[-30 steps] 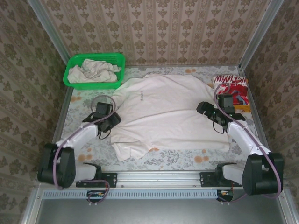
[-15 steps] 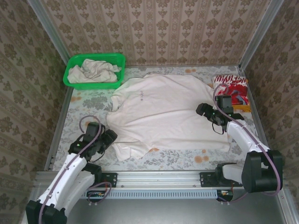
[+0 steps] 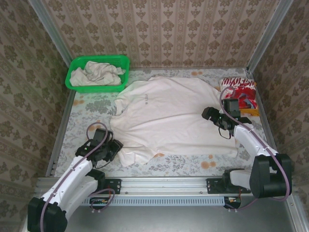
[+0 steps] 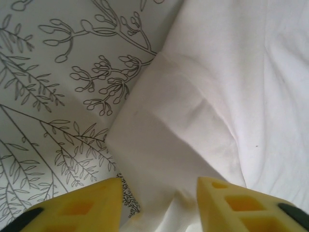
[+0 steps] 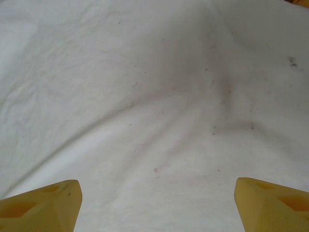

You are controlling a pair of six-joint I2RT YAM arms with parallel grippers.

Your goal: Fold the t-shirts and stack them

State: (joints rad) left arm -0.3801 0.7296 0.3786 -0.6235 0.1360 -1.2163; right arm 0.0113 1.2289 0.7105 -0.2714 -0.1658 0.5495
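An off-white t-shirt (image 3: 169,116) with a small dark chest print lies spread flat on the floral tablecloth (image 3: 87,108). My left gripper (image 3: 114,147) is at its near left corner. In the left wrist view the yellow fingers (image 4: 91,205) stand apart either side of a raised fold of that t-shirt (image 4: 193,111), and my left gripper (image 4: 157,184) is open. My right gripper (image 3: 207,114) hovers over the shirt's right side, and in the right wrist view it (image 5: 155,186) is wide open above the flat cloth (image 5: 145,96). A folded red-and-white t-shirt (image 3: 238,87) lies at the back right.
A green mesh basket (image 3: 77,64) at the back left holds a crumpled off-white shirt (image 3: 95,73). Patterned walls close in the table on three sides. A metal rail (image 3: 164,183) runs along the near edge between the arm bases.
My left arm has drawn back from the shirt's left sleeve to its near left corner, and its jaws have narrowed round the cloth. The right arm has stayed still.
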